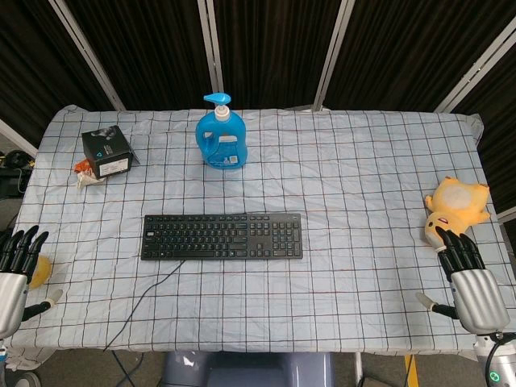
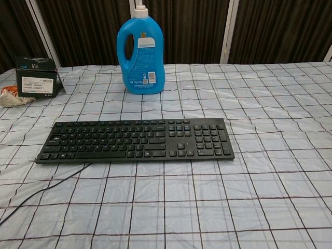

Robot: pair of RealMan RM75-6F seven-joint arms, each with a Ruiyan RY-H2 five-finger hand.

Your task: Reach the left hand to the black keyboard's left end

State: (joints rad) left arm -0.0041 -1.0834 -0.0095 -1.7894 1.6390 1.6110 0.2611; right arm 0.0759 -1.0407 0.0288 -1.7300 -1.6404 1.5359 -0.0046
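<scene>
The black keyboard lies flat in the middle of the checked tablecloth, its left end toward my left side; the chest view shows the keyboard with its cable trailing off the front left. My left hand hangs at the table's front left corner, well left of and below the keyboard's left end, fingers straight and apart, holding nothing. My right hand sits at the front right corner, also open with fingers extended. Neither hand shows in the chest view.
A blue detergent bottle stands behind the keyboard. A black box with a crumpled wrapper sits at the back left. A yellow plush toy lies just beyond my right hand. Something yellow lies by my left hand.
</scene>
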